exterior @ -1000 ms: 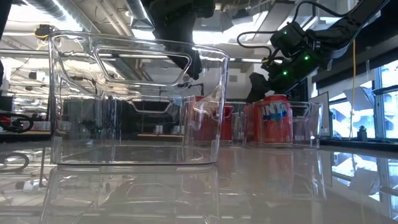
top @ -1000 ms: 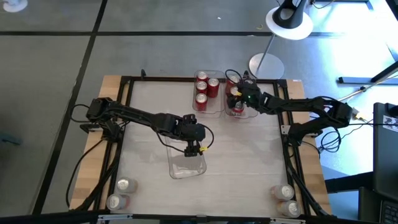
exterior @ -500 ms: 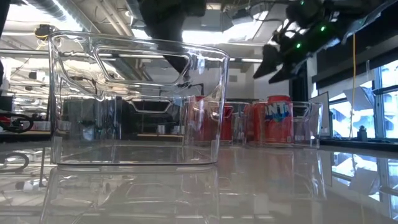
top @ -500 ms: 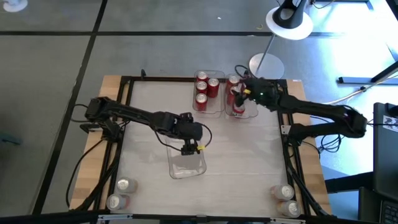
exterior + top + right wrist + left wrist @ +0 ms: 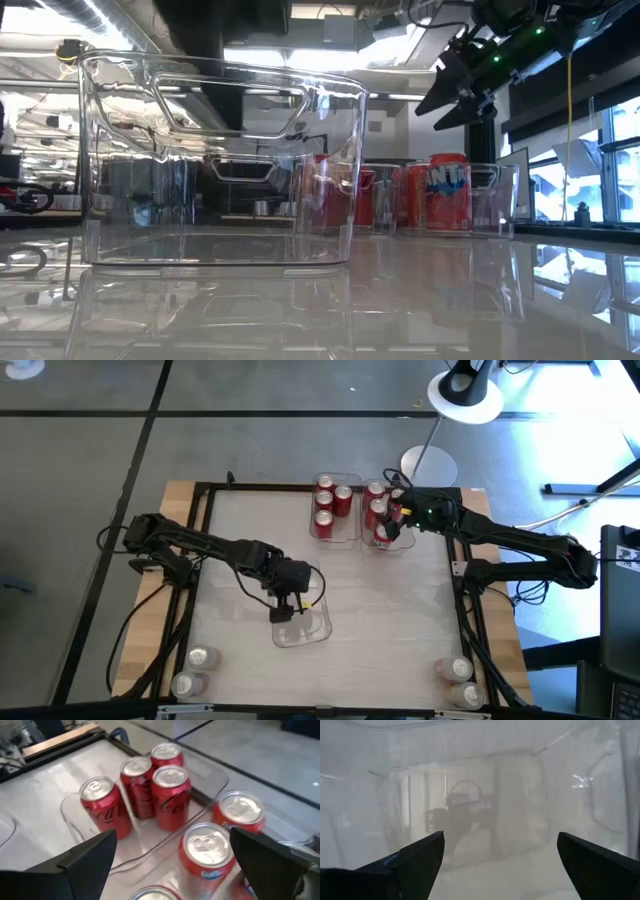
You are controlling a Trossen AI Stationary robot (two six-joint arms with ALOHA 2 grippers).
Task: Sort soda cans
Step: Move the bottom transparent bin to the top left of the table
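Two clear bins sit side by side at the table's far edge, near its middle. The left bin [image 5: 335, 510] holds four red cans [image 5: 324, 499]; the right bin [image 5: 398, 538] holds orange-red cans [image 5: 377, 509], one showing its label in the low view [image 5: 447, 192]. Four more cans stand apart at the near corners: two at the near left corner [image 5: 203, 657] [image 5: 183, 684] and two at the near right corner [image 5: 458, 669] [image 5: 462, 694].

The right gripper [image 5: 393, 518] hangs above the right bin, clear of the can tops, its fingers spread wide and empty; in the right wrist view the red cans [image 5: 170, 795] and the orange-red cans [image 5: 207, 847] lie between and beyond those fingers [image 5: 85, 860].

A third clear bin [image 5: 300, 625] stands empty nearer the table's middle, toward the near edge. The left gripper [image 5: 285, 603] is at that bin's far left rim, fingers wide apart and holding nothing; its wrist view looks through the bin's cloudy wall [image 5: 485, 795] between the two finger tips [image 5: 420, 855].
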